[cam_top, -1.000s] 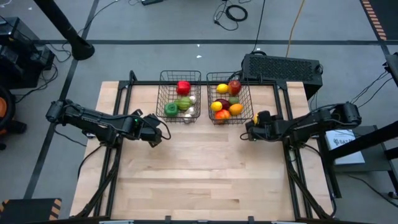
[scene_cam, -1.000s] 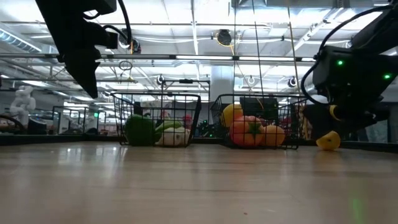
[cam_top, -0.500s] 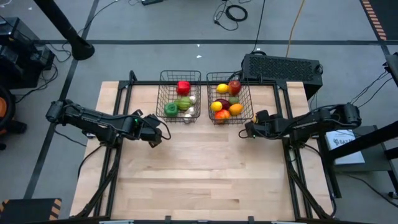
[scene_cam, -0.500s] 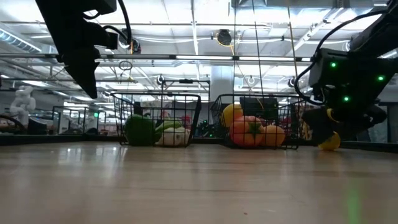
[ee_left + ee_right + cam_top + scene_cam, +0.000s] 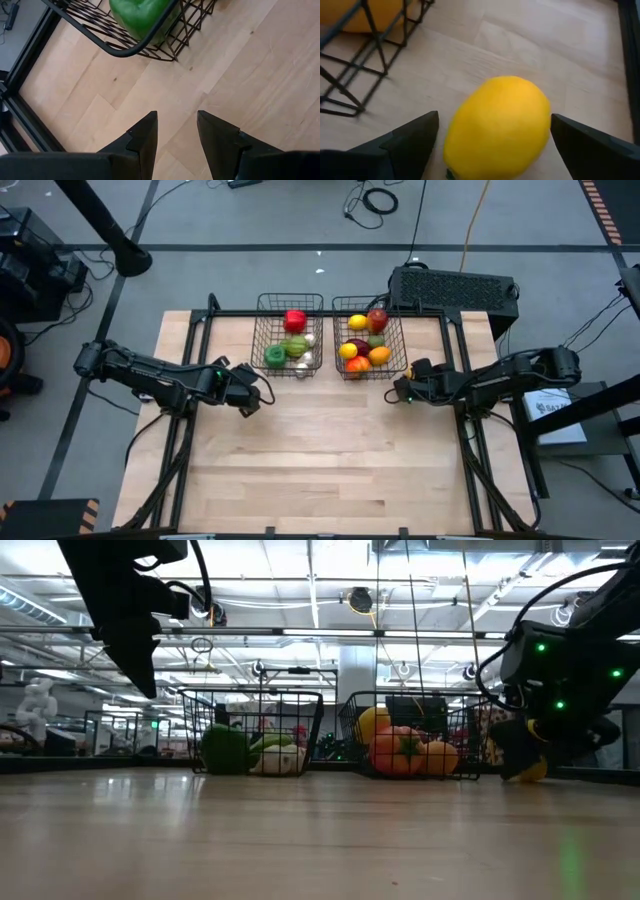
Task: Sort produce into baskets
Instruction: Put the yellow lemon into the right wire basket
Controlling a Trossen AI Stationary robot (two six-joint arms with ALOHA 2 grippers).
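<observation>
A yellow lemon point(image 5: 497, 125) lies on the wooden table just right of the right basket point(image 5: 368, 340). My right gripper point(image 5: 494, 115) is open, with one finger on each side of the lemon; I cannot tell whether they touch it. In the low view the gripper hides most of the lemon point(image 5: 531, 772). The right basket holds lemons, an orange and red pieces. The left basket point(image 5: 289, 338) holds a red pepper, green pieces and whitish bulbs. My left gripper point(image 5: 175, 132) hangs open and empty over bare wood, near that basket's corner and a green pepper point(image 5: 142, 15).
A black box point(image 5: 455, 288) stands behind the right basket at the far right. Black frame rails point(image 5: 190, 350) run along both sides of the table. Bare wood point(image 5: 320, 470) fills the near half.
My right gripper has sunk a little over the lemon and rolled slightly. In the low view it now hides more of the fruit than before. The lemon lies where it was.
</observation>
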